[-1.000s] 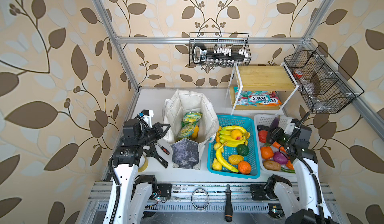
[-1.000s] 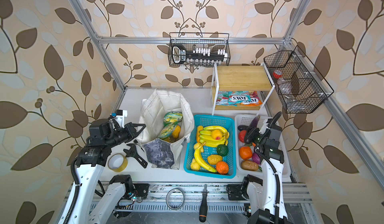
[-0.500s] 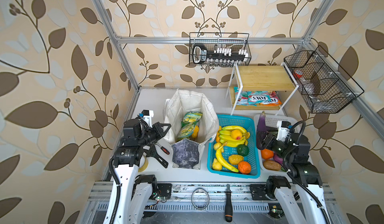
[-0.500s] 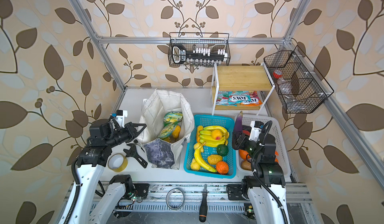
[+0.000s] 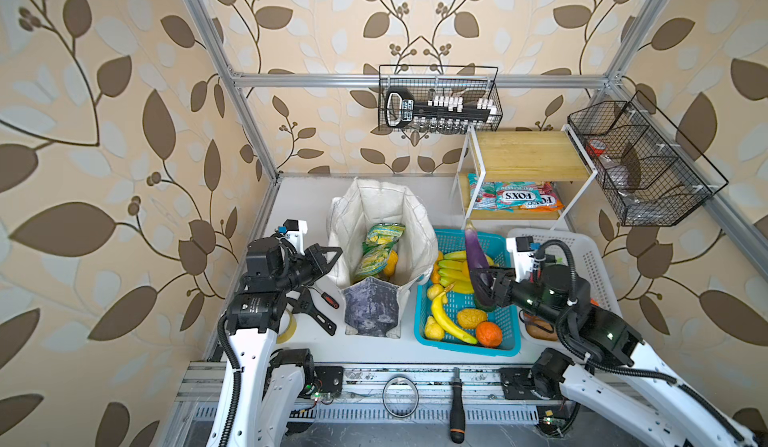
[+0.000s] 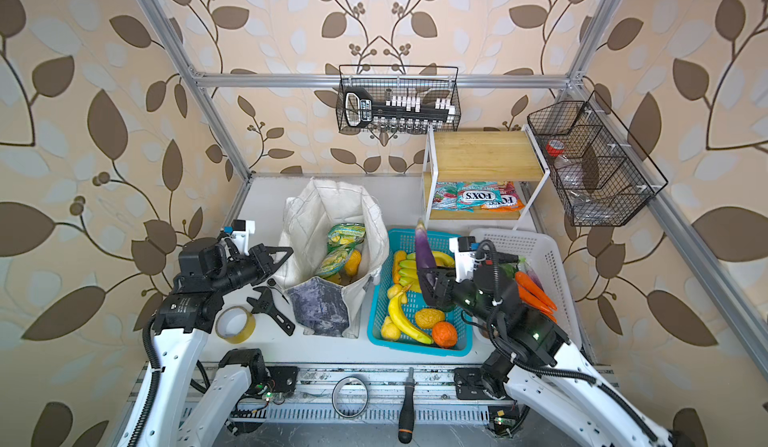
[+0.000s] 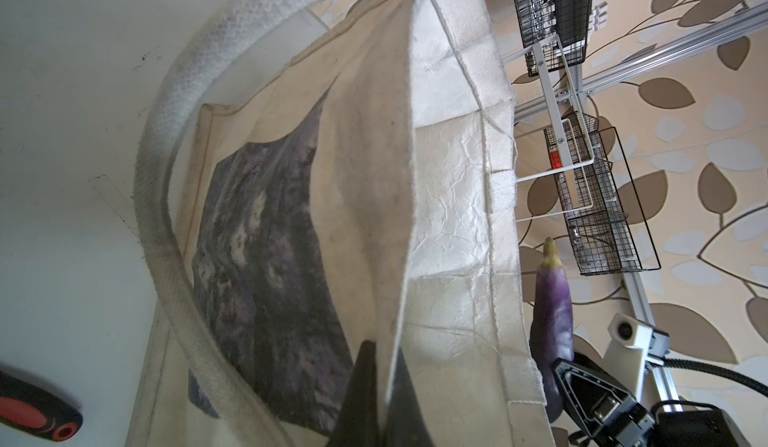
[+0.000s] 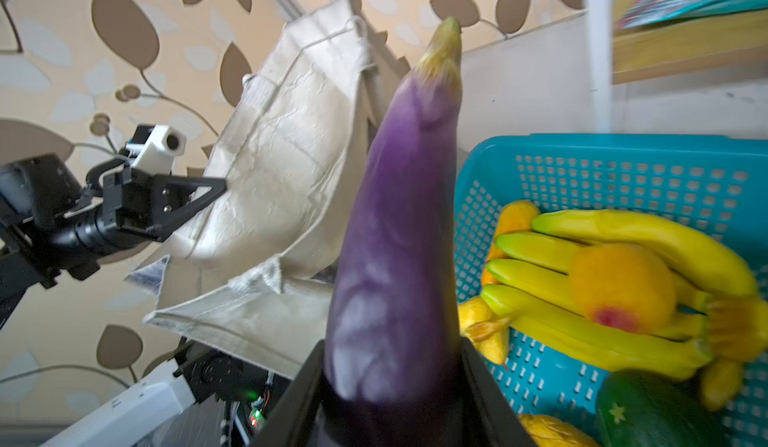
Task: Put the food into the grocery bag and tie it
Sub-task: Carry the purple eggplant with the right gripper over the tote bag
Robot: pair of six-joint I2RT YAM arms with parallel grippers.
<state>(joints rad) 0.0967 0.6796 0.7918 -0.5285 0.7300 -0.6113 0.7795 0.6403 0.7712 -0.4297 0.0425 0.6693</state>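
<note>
grocery bag (image 5: pixel 376 212): one
snack packets (image 5: pixel 384 233): two, both inside the grocery bag
yellow toy fruit (image 5: pixel 390 260): one showing inside the grocery bag
blue basket (image 5: pixel 465 346): one, just beside the grocery bag
white basket (image 5: pixel 590 258): one, beyond the blue basket from the grocery bag
eggplant (image 5: pixel 475 249): one
banana bunch (image 5: pixel 453 265): one
single banana (image 5: pixel 449 320): one
orange (image 5: pixel 489 335): one
carrots (image 6: pixel 534 293): two showing
FOX'S packets (image 5: pixel 515 195): three, overlapping
wire baskets (image 5: pixel 648 208): two
screwdrivers (image 5: pixel 328 299): two
wrench (image 6: pixel 272 310): one
tape roll (image 6: pixel 235 324): one
grippers: two, the left gripper (image 5: pixel 332 258) and the right gripper (image 5: pixel 482 289)
</note>
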